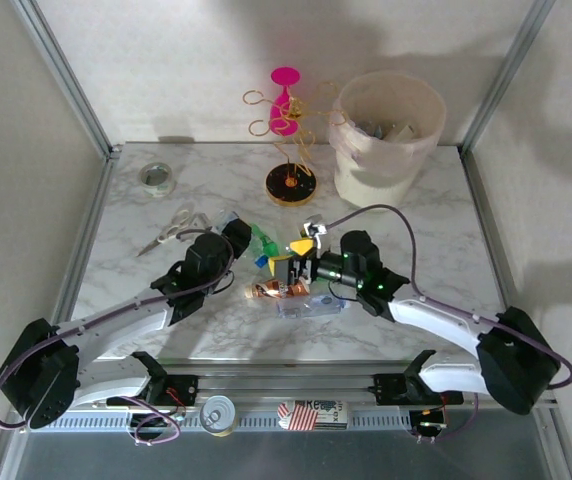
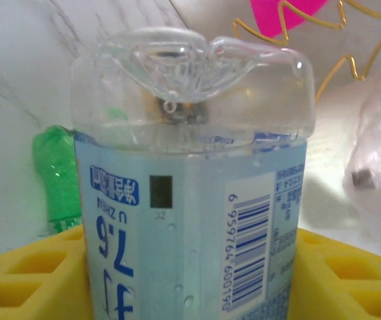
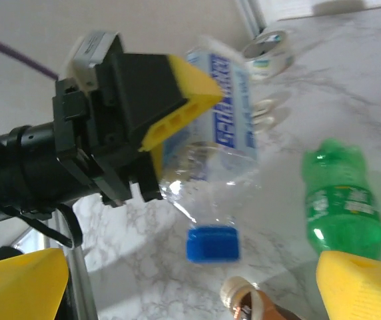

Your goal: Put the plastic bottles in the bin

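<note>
My left gripper [image 2: 190,283] is shut on a clear plastic bottle [image 2: 190,200] with a pale blue label, its yellow fingers [image 2: 30,273] pressing both sides. In the right wrist view the same bottle [image 3: 227,120] hangs in the left gripper [image 3: 170,100] above the marble, blue cap [image 3: 212,243] pointing down. A green bottle [image 3: 340,200] lies just to its right and an orange-brown bottle [image 3: 250,303] lies below. My right gripper [image 3: 190,293] is open and holds nothing. In the top view both grippers [image 1: 249,245] [image 1: 291,258] meet mid-table. The bin [image 1: 386,135] stands at the back right.
Another clear bottle [image 1: 311,305] lies near the orange-brown one. A pink and gold wire stand [image 1: 288,150] sits left of the bin. Scissors [image 1: 171,228] and a tape roll [image 1: 156,178] lie at the back left. A tin can [image 1: 216,412] rests on the near rail.
</note>
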`<act>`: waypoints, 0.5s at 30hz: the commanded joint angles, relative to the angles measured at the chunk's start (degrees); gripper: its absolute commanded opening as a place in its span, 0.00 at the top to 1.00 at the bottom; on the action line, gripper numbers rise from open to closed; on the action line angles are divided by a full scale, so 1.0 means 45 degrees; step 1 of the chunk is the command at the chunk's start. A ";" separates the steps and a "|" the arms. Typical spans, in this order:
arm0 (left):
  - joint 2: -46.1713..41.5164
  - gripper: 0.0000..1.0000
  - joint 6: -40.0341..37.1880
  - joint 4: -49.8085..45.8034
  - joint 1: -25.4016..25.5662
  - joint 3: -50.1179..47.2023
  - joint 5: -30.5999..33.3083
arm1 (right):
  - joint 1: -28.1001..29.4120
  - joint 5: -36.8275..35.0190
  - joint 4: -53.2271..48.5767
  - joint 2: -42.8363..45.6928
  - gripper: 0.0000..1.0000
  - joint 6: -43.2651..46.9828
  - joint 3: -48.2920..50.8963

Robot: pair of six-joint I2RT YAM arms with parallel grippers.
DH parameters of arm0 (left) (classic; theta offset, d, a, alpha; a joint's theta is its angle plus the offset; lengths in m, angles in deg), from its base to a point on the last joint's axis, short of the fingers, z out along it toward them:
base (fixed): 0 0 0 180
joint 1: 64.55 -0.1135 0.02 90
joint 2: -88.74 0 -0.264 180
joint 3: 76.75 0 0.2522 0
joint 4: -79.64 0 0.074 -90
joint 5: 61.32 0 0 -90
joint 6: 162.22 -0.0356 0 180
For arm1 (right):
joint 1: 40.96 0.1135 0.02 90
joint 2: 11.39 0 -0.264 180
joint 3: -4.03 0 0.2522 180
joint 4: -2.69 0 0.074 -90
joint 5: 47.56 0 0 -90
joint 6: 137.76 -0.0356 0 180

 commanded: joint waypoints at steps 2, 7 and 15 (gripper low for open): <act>-0.0248 0.46 -0.0495 0.1125 0.0259 -0.0298 -0.0972 | 0.0449 0.0280 0.0271 -0.1044 0.05 0.0519 -0.0950; -0.0518 0.45 -0.0174 0.1626 0.0432 -0.0769 -0.1363 | 0.0559 0.0408 0.0269 -0.1865 0.08 0.0519 -0.1406; -0.1090 0.44 0.0041 0.2079 0.0708 -0.1157 -0.1631 | 0.0558 0.0161 0.0452 -0.2400 0.11 0.0262 -0.1495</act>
